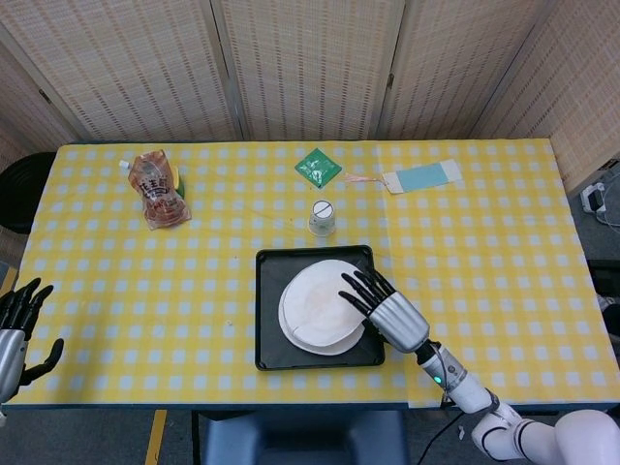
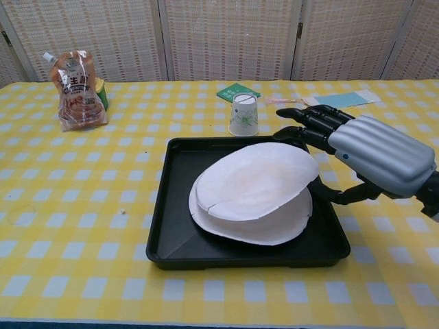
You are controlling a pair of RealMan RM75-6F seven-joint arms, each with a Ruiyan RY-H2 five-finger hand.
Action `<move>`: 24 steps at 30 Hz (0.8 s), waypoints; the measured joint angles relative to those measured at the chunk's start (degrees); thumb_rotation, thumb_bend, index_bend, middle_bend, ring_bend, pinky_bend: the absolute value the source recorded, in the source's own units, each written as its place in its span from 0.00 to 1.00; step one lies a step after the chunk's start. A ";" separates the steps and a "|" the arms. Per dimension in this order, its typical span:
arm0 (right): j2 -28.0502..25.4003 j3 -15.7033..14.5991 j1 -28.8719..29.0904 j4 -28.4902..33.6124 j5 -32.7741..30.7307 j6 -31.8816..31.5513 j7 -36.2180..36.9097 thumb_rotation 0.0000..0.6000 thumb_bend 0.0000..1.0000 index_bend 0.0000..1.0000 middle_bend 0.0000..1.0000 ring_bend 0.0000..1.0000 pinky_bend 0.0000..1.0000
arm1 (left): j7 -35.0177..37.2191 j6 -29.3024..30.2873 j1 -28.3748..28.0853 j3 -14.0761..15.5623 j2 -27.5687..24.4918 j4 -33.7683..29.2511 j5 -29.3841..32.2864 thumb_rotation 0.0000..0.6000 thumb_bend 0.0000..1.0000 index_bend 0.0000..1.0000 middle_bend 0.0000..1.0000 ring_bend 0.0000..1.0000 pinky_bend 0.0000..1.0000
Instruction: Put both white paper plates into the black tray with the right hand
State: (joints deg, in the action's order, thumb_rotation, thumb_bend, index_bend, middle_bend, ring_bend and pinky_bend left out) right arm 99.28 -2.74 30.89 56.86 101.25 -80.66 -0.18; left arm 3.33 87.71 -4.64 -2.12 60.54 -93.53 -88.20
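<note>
Presently, two white round paper plates are found stacked in the black rectangular plastic tray (image 2: pixel 175 236) on the yellow checked tabletop (image 1: pixel 504 242). The upper paper plate (image 2: pixel 257 179) lies tilted on the lower paper plate (image 2: pixel 274 229), its right edge raised. The right hand (image 2: pixel 374 152) is placed at that edge, fingers (image 2: pixel 305 127) spread and nothing gripped. The left hand (image 1: pixel 15 325) is seen open at the tabletop's left edge.
</note>
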 measured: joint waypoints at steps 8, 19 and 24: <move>-7.95 0.48 0.19 12.83 -4.05 7.21 -7.71 1.00 0.30 0.00 0.00 0.00 0.00 | 0.52 5.00 0.35 -0.85 3.23 4.67 -3.59 1.00 0.42 0.00 0.00 0.00 0.00; -17.24 0.33 -1.84 26.17 -6.75 8.23 -8.50 1.00 0.29 0.00 0.00 0.00 0.00 | -1.05 3.49 0.59 -0.46 2.85 3.19 -2.38 1.00 0.42 0.00 0.00 0.00 0.00; -19.86 -0.14 -7.24 26.63 -5.46 -2.33 -6.67 1.00 0.28 0.00 0.00 0.00 0.00 | -2.38 1.26 0.23 0.11 2.40 2.21 -1.78 1.00 0.42 0.00 0.00 0.00 0.00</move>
State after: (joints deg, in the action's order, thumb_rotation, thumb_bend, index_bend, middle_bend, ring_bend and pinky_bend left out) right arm 79.42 -2.87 23.65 83.48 95.80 -83.00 -6.85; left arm 0.95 88.97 -4.42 -2.00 62.94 -91.32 -89.98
